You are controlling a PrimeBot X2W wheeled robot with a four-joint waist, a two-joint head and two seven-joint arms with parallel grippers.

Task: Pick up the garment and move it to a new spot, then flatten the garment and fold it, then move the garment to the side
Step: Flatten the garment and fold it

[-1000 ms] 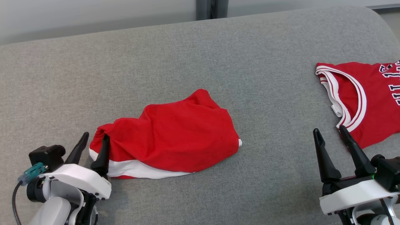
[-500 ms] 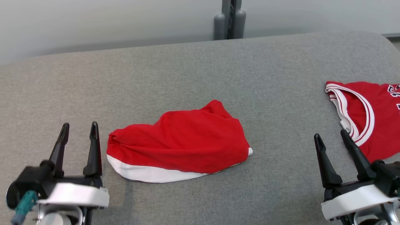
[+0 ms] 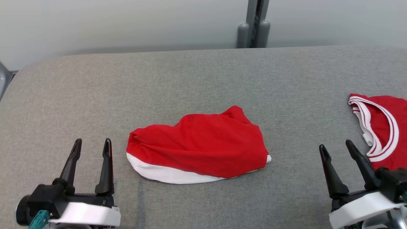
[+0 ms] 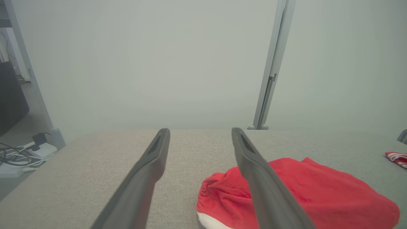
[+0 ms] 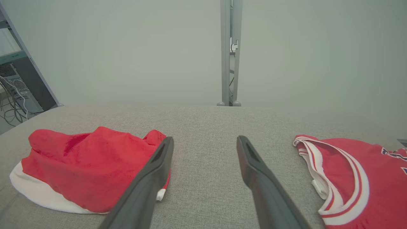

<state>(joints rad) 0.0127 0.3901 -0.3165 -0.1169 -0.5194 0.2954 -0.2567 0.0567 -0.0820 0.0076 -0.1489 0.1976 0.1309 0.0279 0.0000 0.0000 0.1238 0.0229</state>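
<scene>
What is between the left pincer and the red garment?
Only bare grey upholstery separates left pincer and red garment, clearest in the head view.

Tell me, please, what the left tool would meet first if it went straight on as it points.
Probably nothing: the left tool points along bare grey surface, passing beside the red garment, though depth is unclear.

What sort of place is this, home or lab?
Probably a lab or test bay: a grey fabric-covered worktable, a plain partition wall with a metal post, and loose cables on the floor beside it.
</scene>
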